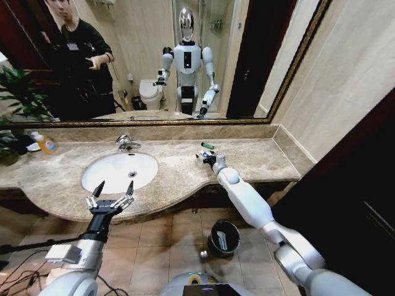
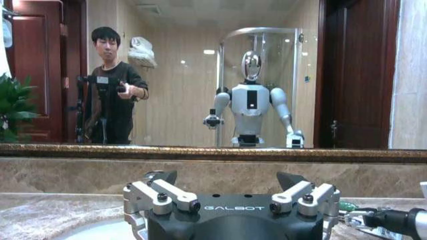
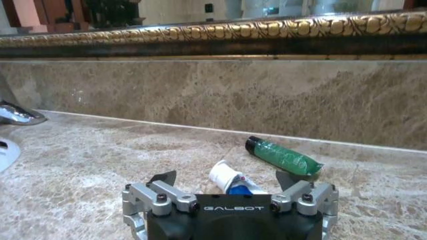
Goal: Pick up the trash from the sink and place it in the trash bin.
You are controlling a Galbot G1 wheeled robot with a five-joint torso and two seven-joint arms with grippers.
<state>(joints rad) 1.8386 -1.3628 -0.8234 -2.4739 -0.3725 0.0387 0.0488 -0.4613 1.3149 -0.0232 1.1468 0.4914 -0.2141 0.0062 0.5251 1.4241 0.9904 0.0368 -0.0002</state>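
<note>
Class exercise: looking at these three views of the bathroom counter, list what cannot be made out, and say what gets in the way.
- Right wrist view: the white-and-blue tube's lower end is hidden behind the right hand; contact unclear.
- Head view: the trash bin's contents are too dark to tell.
- Left wrist view: the sink is cut off by the frame edge and the left hand.
- Head view: green tube too small to read.

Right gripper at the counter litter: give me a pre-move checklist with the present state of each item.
1. Right gripper open: ok, fingers spread in the right wrist view.
2. White tube between the fingers: ok, it lies centred ahead of the open jaws.
3. Fingers touching the tube: cannot tell.
4. Green tube out of the way: ok, it lies apart, nearer the backsplash.
5. Trash bin reachable and open: ok, it stands uncovered on the floor below the counter.
6. Left gripper clear of the work: ok, it hovers open at the sink front edge.
</note>
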